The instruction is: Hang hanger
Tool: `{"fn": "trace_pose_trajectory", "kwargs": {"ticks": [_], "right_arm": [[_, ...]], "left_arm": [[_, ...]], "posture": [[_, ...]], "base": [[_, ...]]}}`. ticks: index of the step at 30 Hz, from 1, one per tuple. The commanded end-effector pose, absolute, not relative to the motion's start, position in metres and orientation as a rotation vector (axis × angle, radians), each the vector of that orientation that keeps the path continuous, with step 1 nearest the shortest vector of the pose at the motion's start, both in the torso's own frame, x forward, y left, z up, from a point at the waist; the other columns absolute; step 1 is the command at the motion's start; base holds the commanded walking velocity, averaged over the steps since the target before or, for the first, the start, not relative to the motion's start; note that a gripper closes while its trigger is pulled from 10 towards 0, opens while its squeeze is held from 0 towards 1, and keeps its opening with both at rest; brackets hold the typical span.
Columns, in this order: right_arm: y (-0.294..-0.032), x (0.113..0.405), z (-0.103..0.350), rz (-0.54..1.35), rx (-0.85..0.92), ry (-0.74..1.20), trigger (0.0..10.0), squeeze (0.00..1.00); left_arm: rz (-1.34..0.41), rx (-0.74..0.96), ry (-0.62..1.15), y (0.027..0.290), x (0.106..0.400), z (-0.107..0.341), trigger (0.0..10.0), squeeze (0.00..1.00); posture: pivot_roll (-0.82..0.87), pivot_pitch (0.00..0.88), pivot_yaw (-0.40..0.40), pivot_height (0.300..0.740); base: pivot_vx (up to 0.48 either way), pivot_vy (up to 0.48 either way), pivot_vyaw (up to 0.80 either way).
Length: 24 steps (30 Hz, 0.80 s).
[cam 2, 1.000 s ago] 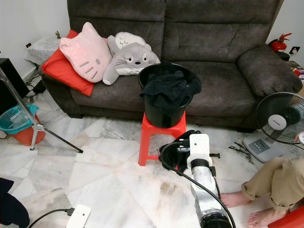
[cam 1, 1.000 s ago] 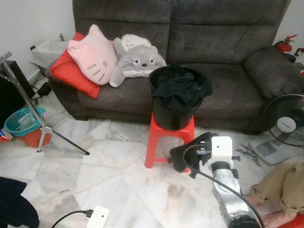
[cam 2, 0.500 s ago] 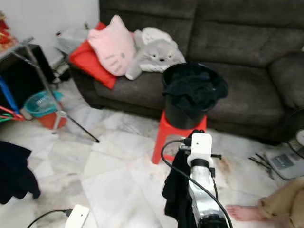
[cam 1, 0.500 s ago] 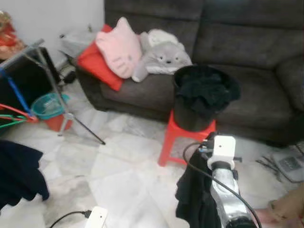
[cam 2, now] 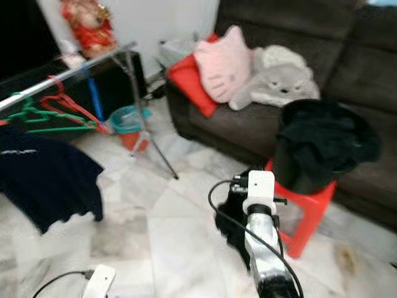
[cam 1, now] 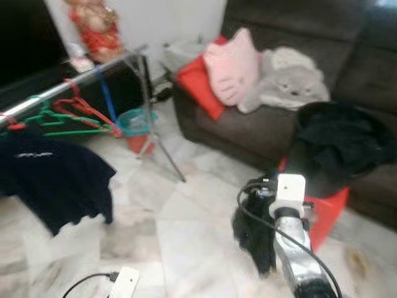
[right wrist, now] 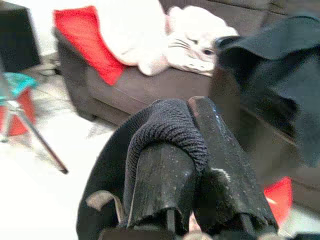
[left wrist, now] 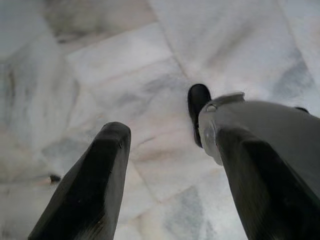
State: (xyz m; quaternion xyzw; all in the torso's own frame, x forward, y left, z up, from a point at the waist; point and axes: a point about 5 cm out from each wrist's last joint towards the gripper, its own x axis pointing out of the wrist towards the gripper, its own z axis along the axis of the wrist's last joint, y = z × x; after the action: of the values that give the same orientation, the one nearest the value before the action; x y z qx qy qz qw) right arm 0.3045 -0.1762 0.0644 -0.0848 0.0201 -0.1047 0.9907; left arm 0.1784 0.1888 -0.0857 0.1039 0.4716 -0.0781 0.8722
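My right gripper (right wrist: 187, 112) is shut on a black knitted garment (right wrist: 150, 145) that hangs down from it over the floor; the same black garment (cam 1: 253, 233) dangles beside the silver right arm (cam 1: 291, 248). A metal clothes rail (cam 1: 68, 87) stands to the left, carrying red and green hangers (cam 1: 74, 115) and a dark navy shirt (cam 1: 53, 183). My left gripper (left wrist: 167, 145) is open, low over the marble floor, with nothing between its fingers.
A black bucket of dark clothes (cam 1: 338, 149) sits on a red stool (cam 1: 325, 211) before the grey sofa (cam 1: 248, 124), which holds a pink cushion (cam 1: 232, 65) and a grey plush. A teal basin (cam 1: 133, 121) lies near the rail's leg. A white device with a cable (cam 1: 124, 282) sits on my left arm.
The camera has swung left, bringing the rail, hangers and navy shirt into view. My right gripper still holds the black garment, close beside the red stool that holds the bucket.
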Motion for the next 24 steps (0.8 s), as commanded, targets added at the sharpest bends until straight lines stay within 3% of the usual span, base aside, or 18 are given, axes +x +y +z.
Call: {"fn": "trace_pose_trajectory", "kwargs": {"ticks": [1, 24], "right_arm": [[-0.1782, 0.3073, 0.0699, -0.213, -0.172, 0.023, 10.0, 0.00], [-0.1759, 0.3089, 0.0697, -0.191, -0.183, 0.033, 10.0, 0.00]], "left_arm": [[-0.167, 0.207, 1.008, 0.1867, 0.1728, -0.0887, 10.0, 0.00], [-0.167, 0.204, 1.007, 0.1857, 0.1733, -0.0886, 10.0, 0.00]], "posture": [[0.06, 0.000, -0.007, 0.740], [0.06, 0.000, -0.010, 0.740]], "base": [[0.000, 0.000, 0.80], [0.000, 0.000, 0.80]]}}
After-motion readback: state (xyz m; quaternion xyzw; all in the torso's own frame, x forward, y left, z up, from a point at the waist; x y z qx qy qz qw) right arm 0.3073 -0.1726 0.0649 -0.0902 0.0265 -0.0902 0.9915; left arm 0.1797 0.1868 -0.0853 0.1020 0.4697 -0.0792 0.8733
